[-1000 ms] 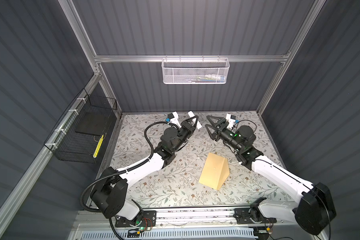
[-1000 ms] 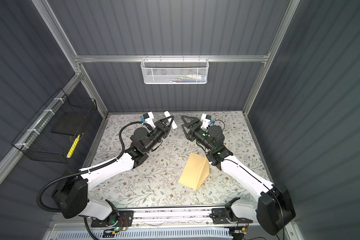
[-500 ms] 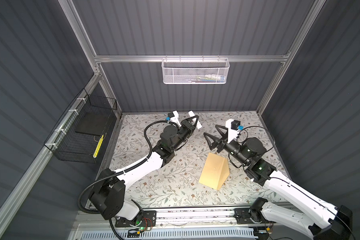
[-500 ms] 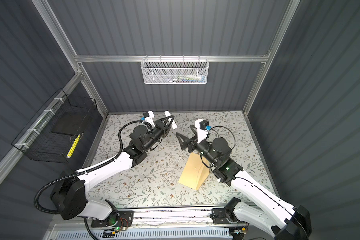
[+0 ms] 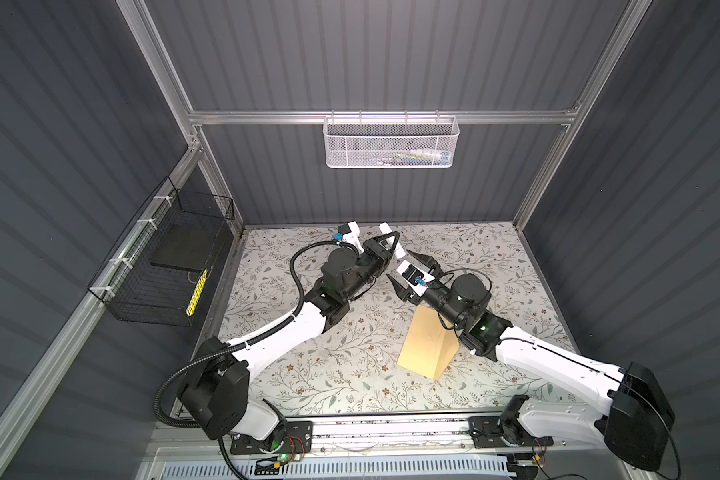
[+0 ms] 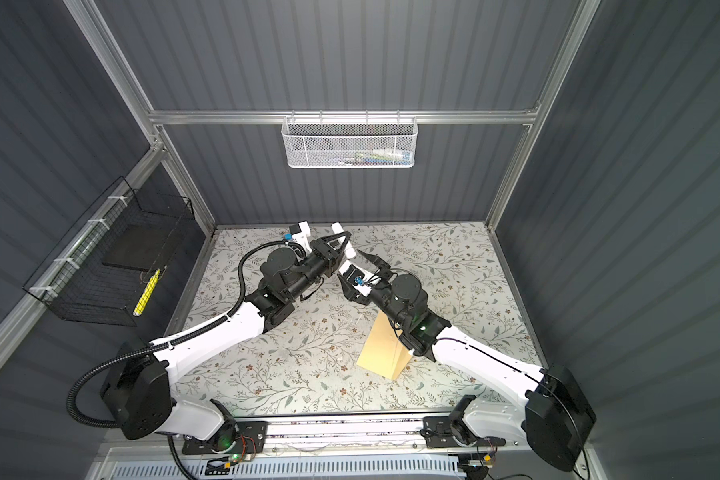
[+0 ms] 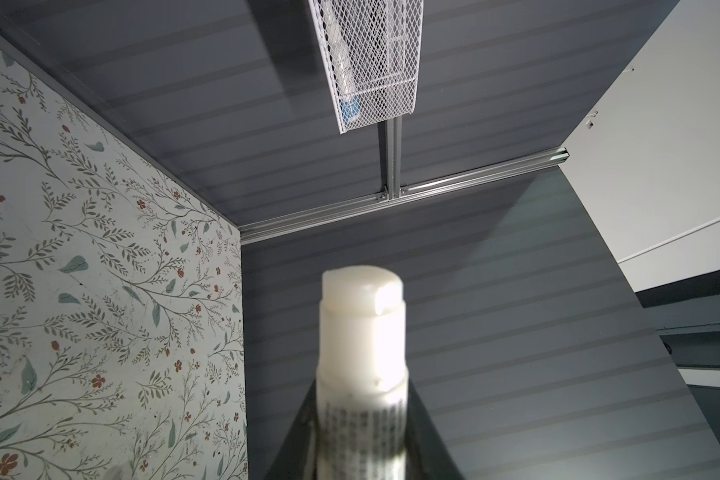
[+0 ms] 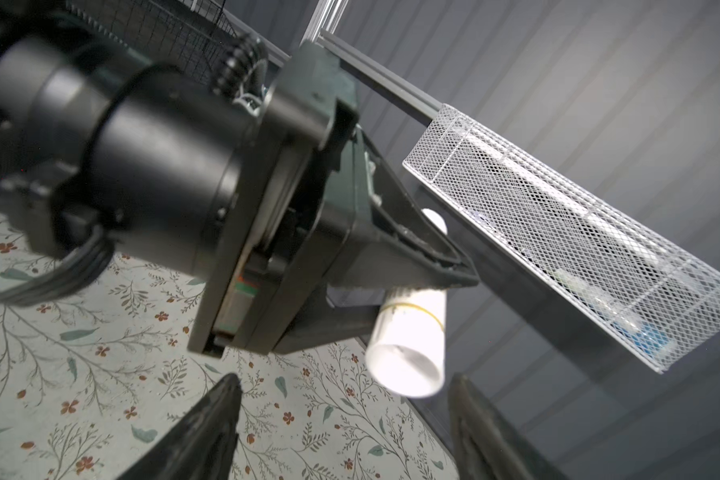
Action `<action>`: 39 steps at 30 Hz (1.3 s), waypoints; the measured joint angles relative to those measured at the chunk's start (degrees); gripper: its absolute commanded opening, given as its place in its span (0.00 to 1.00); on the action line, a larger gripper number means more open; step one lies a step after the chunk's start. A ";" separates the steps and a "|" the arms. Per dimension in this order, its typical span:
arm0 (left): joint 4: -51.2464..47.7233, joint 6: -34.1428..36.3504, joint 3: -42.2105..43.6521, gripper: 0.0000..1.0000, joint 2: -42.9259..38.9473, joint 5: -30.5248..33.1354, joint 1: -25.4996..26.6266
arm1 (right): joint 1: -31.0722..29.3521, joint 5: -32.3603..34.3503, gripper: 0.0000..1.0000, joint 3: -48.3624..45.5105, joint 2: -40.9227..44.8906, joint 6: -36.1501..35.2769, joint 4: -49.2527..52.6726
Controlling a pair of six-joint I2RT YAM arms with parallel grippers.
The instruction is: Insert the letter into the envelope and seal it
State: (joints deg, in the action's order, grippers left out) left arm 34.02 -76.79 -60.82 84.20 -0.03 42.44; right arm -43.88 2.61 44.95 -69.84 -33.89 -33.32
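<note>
The tan envelope (image 5: 427,349) (image 6: 385,347) lies on the floral table, right of centre, partly under my right arm. The letter does not show in any view. My left gripper (image 5: 395,237) (image 6: 347,237) (image 7: 362,415) is raised near the back, shut on a white cylindrical tube (image 5: 391,239) (image 6: 344,239) (image 7: 362,332) (image 8: 408,353). My right gripper (image 5: 398,263) (image 6: 348,264) (image 8: 344,382) is open just below that tube's lower end. Its two dark fingers stand either side of the tube without touching it.
A white mesh basket (image 5: 391,143) (image 6: 350,143) with small items hangs on the back wall. A black wire basket (image 5: 163,266) holding a yellow item is fixed to the left wall. The arms' rail (image 5: 371,430) runs along the front edge.
My right gripper has mostly turned about its own length and dropped slightly, near the tube's lower end. The left gripper with the tube has barely moved.
</note>
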 measured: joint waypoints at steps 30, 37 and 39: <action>-0.44 -1.05 0.00 0.00 0.00 0.28 -0.04 | -0.52 4.50 0.22 1.95 -1.90 1.60 -4.00; -0.44 -1.46 0.00 0.00 0.00 0.46 -0.04 | -0.52 4.81 0.12 2.05 -1.88 4.02 -3.96; -0.31 -1.49 0.00 0.00 0.02 0.52 -0.04 | -0.52 5.01 0.12 2.34 -1.84 6.27 -3.50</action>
State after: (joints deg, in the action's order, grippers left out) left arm 33.71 -78.28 -60.82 84.23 0.49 42.39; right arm -44.40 7.62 47.29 -71.68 -27.62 -36.82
